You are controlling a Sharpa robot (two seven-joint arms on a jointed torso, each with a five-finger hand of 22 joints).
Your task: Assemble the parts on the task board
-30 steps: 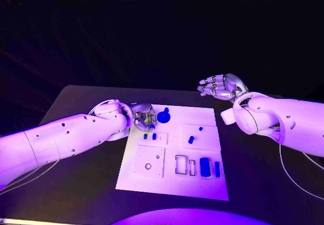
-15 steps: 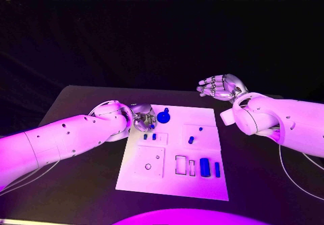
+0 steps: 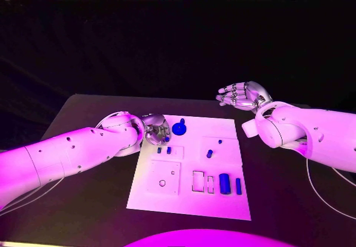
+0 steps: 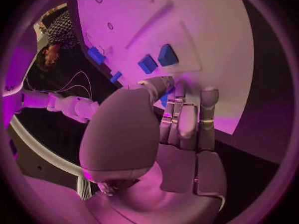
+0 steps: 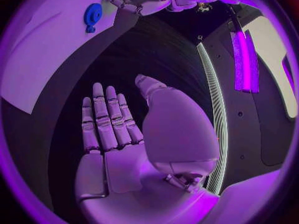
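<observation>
**Left hand at the board's far corner, right hand raised beyond it**

The white board (image 3: 194, 164) lies in the middle of the black table (image 3: 89, 108). The left hand (image 3: 156, 128) sits at the board's far left corner, just beside a round blue part (image 3: 179, 127) that stands near the far edge. In the left wrist view the hand's (image 4: 181, 119) fingers (image 4: 208, 115) point down toward the board (image 4: 206, 40) side by side, and a sliver of blue shows right at the fingertips; whether they pinch that piece or merely touch it I cannot tell, since the thumb and palm cover the contact.

Two small blue parts (image 3: 164, 150) stand close together in a square plate just nearer than the left hand; the wrist view shows them (image 4: 157, 59) as two blocks ahead of the fingers. A further small blue part (image 3: 210, 153) lies in the square plate on the board's right side. Near the front right, two blue bars (image 3: 230, 183) lie side by side, with empty outlined slots to their left.

The right hand (image 3: 242, 95) is held off the board, beyond its far right corner and above the table. In the right wrist view it (image 5: 115, 134) holds nothing, the fingers (image 5: 106, 119) stretched out together and the thumb apart from them. The same view shows the round part (image 5: 92, 15) on the board.
</observation>
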